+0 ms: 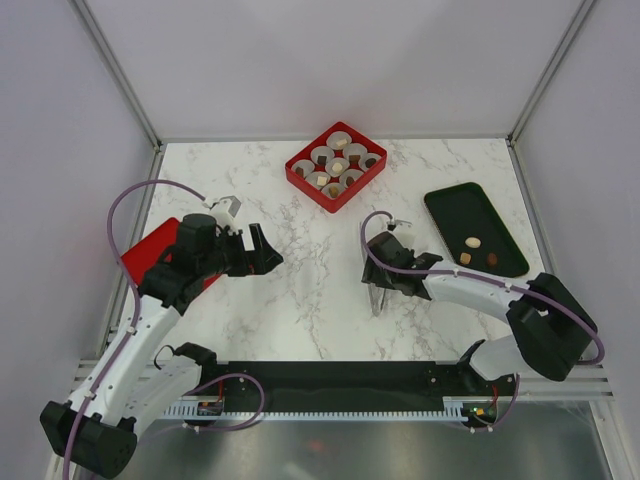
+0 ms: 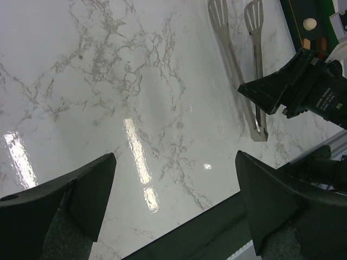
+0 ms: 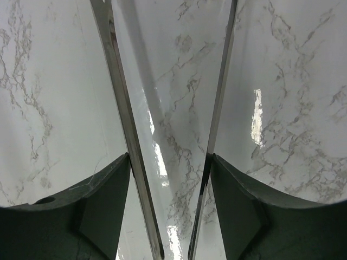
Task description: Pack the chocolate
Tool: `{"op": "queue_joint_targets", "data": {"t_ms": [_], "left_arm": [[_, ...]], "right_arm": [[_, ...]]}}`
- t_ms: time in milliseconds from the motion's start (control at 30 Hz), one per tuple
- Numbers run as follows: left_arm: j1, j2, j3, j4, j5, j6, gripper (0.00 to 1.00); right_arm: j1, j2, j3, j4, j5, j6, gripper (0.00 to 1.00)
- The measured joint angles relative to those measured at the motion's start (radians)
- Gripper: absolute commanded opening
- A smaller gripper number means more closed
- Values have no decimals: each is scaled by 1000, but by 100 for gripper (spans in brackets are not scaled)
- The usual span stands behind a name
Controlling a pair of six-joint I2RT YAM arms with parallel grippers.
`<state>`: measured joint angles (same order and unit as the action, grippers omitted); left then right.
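Note:
Three chocolate pieces [image 1: 473, 241] lie on a black tray [image 1: 450, 205] at the right; they also show in the left wrist view [image 2: 309, 23]. More pieces sit in white paper cups in a red box [image 1: 300, 172] at the back. My right gripper [image 1: 377, 282] [image 3: 169, 179] is low over the table. Its fingers [image 3: 108, 195] press on both arms of the metal tweezers [image 1: 376, 300] [image 3: 122, 108], which stay spread. My left gripper [image 1: 265, 250] [image 2: 173, 179] is open and empty above bare marble, left of centre.
A red lid [image 1: 140, 255] lies under the left arm at the table's left edge. The tweezers' flat tips [image 2: 217, 13] point towards the back. A black rail [image 1: 330, 375] runs along the near edge. White walls enclose the table.

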<state>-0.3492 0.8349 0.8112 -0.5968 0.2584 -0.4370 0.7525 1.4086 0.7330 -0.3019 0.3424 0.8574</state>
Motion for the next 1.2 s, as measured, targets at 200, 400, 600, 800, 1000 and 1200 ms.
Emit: {"op": "queue_joint_targets", "data": {"t_ms": [200, 400, 600, 800, 1000, 1200], "left_arm": [[0, 27, 0, 0, -13, 0, 100], [0, 39, 0, 0, -27, 0, 100], [0, 60, 0, -4, -56, -1, 100], [0, 166, 50, -59, -117, -16, 99], [17, 338, 185, -84, -260, -61, 94], [165, 557, 214, -93, -381, -103, 84]], "right_arm": [[16, 46, -8, 27, 3, 10, 71], [17, 59, -24, 48, 3, -18, 93], [18, 16, -25, 26, 2, -72, 97], [20, -134, -24, -22, -14, -152, 95], [20, -312, -24, -78, -28, -205, 95], [20, -463, -24, -90, -73, -234, 94]]}}
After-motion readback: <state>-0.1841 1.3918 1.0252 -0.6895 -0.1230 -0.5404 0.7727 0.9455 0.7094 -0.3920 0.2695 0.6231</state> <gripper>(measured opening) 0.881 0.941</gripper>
